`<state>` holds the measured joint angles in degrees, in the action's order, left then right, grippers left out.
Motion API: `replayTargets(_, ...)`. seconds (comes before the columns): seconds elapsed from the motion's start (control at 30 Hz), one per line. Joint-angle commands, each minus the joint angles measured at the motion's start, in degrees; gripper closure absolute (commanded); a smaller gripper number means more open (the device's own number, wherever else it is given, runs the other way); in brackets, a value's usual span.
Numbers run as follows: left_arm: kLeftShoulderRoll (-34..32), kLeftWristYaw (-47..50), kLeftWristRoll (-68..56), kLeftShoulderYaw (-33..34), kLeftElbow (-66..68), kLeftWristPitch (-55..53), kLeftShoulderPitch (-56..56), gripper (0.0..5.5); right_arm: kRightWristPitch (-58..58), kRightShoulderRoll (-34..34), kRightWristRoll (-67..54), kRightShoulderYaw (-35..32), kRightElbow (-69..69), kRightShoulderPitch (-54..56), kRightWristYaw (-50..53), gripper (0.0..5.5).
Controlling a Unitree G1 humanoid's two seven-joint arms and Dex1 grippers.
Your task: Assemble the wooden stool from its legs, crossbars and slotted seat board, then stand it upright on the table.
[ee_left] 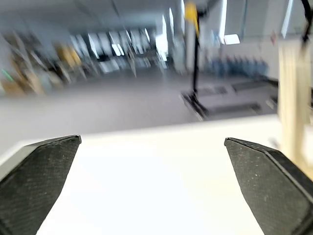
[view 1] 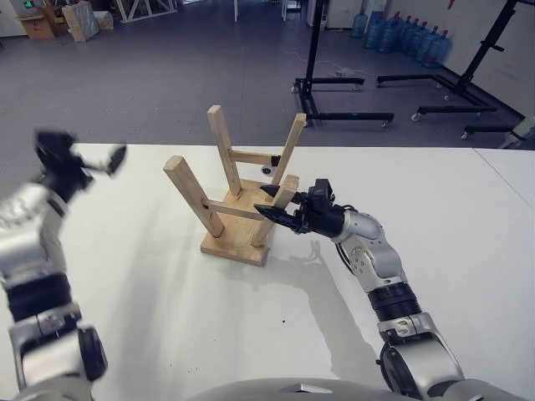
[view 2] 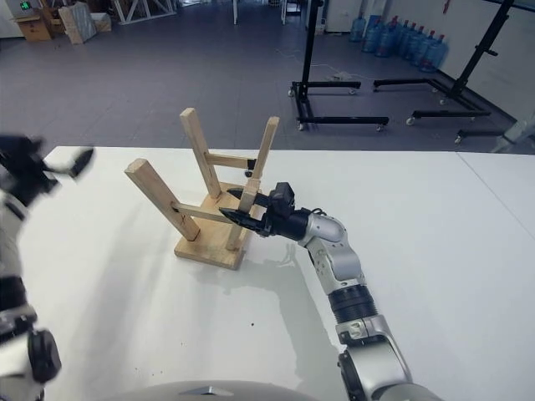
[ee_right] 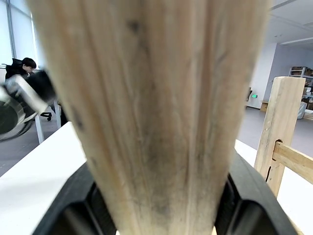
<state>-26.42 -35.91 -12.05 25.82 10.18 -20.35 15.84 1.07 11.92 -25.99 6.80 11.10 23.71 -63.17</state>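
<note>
Big open hall, lab or workshop sort, not home. Bare grey floor (view 1: pixel 167 75) runs far back. Black metal stands (view 1: pixel 351 116) on wheels parked on it. Row of blue water jugs (view 1: pixel 405 35) by far wall. Cardboard boxes (view 1: pixel 38 25) piled in far corner. Wide white table (view 1: pixel 468 234) up front as workbench. Shelves (ee_right: pixel 299 73) with boxes at room's edge.

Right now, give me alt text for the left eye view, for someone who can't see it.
A wooden stool rests upside down on a white table, legs up. The right gripper clamps its near leg; the left gripper hangs open, apart.
</note>
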Motion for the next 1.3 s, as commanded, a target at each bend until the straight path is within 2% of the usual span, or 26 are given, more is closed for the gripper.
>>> replayTargets(0.03, 3.69, -3.42, -6.24, -3.29, -2.12, -0.5, 0.26, 0.1, 1.34, 0.74, -0.16, 0.55, 0.63, 0.58, -2.07, 3.45)
replayTargets(0.13, 4.22, -3.35, -8.67, -5.71, -6.04, -2.43, -0.24, 0.1, 1.25, 0.77, 0.04, 0.28, 1.34, 0.8, -2.4, 3.45)
replayTargets(0.3, 3.37, -2.7, -16.48, -4.44, -12.22, -8.93, -0.94, 0.1, 0.75, 0.42, 0.41, 0.55, 2.63, 1.02, -3.09, 3.45)
replayTargets(0.5, 2.89, 0.42, -18.58, -3.8, -14.9, -10.62, -2.05, 0.1, 0.48, 0.51, 0.6, 0.41, 3.22, 1.01, -3.5, 3.45)
replayTargets(0.77, 4.87, 3.18, -17.69, -10.48, -20.92, -9.93, -5.88, 0.1, 1.67, -1.71, 2.53, 3.34, 2.82, 3.96, -2.06, 3.45)
replayTargets(1.03, 4.78, 3.55, -16.88, -12.93, -21.83, -9.18, -6.71, 0.1, 0.83, -4.11, 5.29, 6.78, 1.91, 2.21, 0.84, 3.45)
replayTargets(1.27, 4.47, 3.34, -16.61, -11.97, -19.02, -8.32, -6.39, 0.1, -0.02, -3.85, 4.1, 5.45, 1.66, 0.96, 1.95, 3.45)
replayTargets(1.3, 4.34, 3.45, -16.25, -11.87, -18.36, -8.02, -6.46, 0.1, -0.38, -3.68, 4.08, 5.17, 1.73, 0.69, 2.11, 3.09)
